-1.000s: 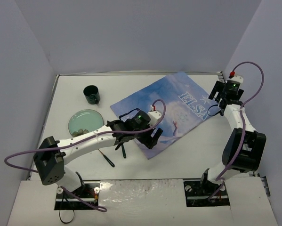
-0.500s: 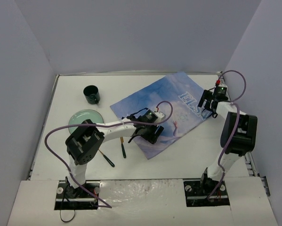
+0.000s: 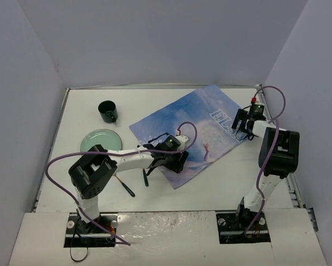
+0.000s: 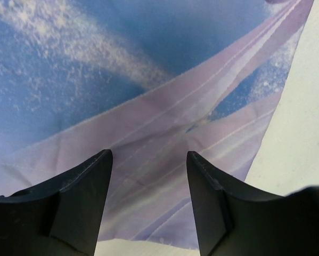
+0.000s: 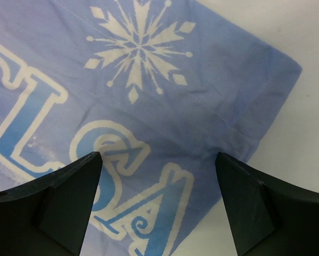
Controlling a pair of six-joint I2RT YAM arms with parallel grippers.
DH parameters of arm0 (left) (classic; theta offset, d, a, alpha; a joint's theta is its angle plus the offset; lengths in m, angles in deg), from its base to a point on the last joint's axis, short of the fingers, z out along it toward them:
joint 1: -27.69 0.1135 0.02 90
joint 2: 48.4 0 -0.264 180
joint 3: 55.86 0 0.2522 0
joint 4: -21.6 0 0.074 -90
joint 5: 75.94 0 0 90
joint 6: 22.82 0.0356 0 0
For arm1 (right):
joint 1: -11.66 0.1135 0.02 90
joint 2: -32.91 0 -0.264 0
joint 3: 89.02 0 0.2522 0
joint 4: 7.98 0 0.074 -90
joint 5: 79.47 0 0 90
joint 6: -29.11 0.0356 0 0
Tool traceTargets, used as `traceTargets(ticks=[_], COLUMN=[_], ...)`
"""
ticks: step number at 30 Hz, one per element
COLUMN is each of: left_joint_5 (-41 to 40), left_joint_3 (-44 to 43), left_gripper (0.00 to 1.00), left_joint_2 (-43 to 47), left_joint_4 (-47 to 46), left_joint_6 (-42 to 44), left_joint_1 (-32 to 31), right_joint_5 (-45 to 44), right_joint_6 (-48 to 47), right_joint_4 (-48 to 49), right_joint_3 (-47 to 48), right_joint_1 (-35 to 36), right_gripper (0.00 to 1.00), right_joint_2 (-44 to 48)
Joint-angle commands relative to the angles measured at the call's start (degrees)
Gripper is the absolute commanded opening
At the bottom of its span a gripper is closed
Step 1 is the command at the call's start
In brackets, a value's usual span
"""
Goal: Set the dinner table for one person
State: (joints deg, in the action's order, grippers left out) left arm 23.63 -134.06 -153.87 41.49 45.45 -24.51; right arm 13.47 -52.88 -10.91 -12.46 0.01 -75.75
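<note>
Two dark utensils (image 3: 126, 187) lie nearest you on the dinner table (image 3: 221, 183), the broad white top that sits flat beneath everything in the workspace. It is rigid and fixed, so you take hold of nothing on it except what lies on top.

Just beyond the utensils, the left gripper (image 4: 148, 154) hangs low over the near corner of the blue printed cloth (image 3: 202, 119). Its jaws are parted with only fabric below them, gripping nothing. Left of it sits the pale green plate (image 3: 101, 139).

By its look the cloth is thin, limp and light, so I judge it will fold and drag rather than slide as one sheet. Pinch it right at a hemmed corner and move both ends together.

Farther right, the right gripper (image 5: 159, 160) stands spread wide above the corner by the snowflake, also empty. Farthest back on the left stands the dark cup (image 3: 107, 111).
</note>
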Motion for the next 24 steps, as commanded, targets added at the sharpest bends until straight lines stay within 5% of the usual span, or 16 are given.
traceTargets(ticks=[1,24], left_joint_5=[2.2,1.2], left_joint_3=[7.9,16.9], left_gripper=[0.53,0.51], left_joint_2=[-0.2,8.3], left_joint_4=[9.6,10.3], left_joint_6=[-6.2,-13.1], left_joint_1=[-1.8,-5.8], right_joint_5=[-5.9,-11.6], right_joint_6=[2.0,3.0], right_joint_4=[-0.6,-5.8], right_joint_3=[-1.8,-9.4], right_joint_1=[-0.1,-0.4], right_gripper=[0.85,0.85], right_joint_2=[3.3,11.7])
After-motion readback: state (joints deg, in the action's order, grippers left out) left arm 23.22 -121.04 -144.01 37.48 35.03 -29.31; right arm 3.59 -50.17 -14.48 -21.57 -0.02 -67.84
